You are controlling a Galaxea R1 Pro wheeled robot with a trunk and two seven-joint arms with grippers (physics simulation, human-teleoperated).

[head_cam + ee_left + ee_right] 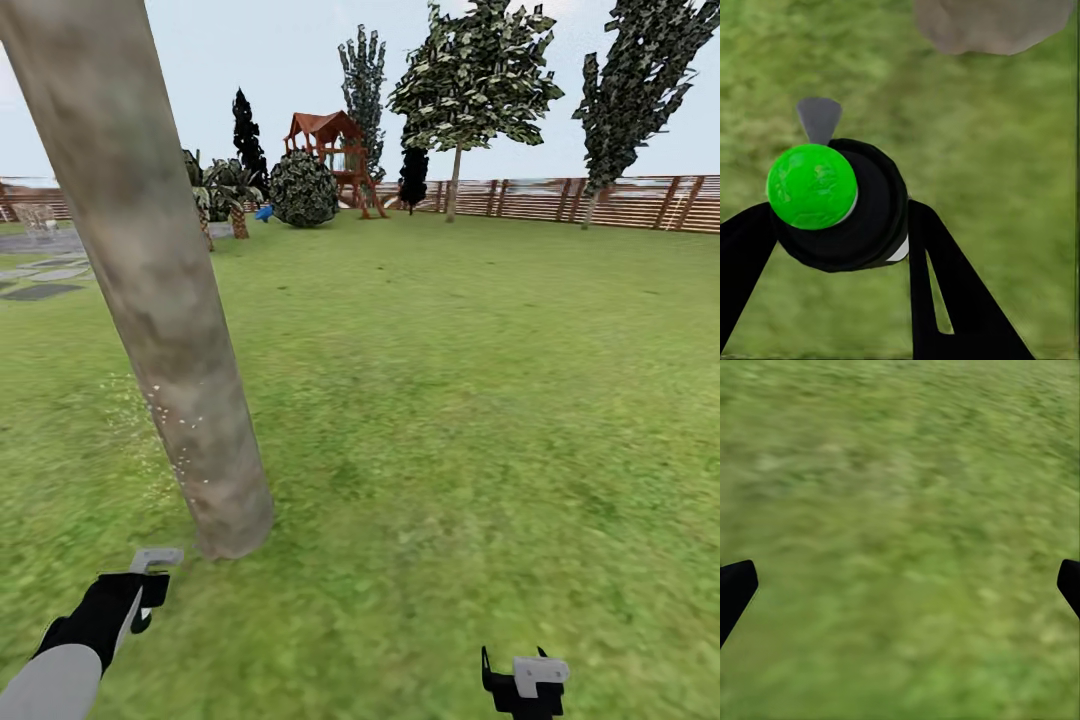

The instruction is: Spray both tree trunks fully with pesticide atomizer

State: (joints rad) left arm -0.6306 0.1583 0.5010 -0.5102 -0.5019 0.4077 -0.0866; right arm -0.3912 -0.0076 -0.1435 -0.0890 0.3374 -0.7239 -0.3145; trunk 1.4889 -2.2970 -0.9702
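**Spraying first trunk, coverage partial**

Left tool [844,225] is clamping the atomizer [832,202]; the green spot is facing the wrist camera, the fingers are pressing on both sides of the black body. In the head view the left tool [145,590] is sitting low, just beside the base of the near trunk [150,300], on the grass [450,420].

Right tool [525,680] is hanging over bare grass, well apart from the trunk, with its fingers [735,589] spread wide and nothing between them.

Pesticide [175,425]: white specks are showing on the lower part of the trunk and as faint mist just beside it. The upper trunk is looking clean, so I'm judging this tree as only started.

Second tree [470,90] is standing far beyond the trunk, by the fence [620,200]; I can't make out any specks on it from here. Left to do: finishing this trunk, then driving over and covering the other.
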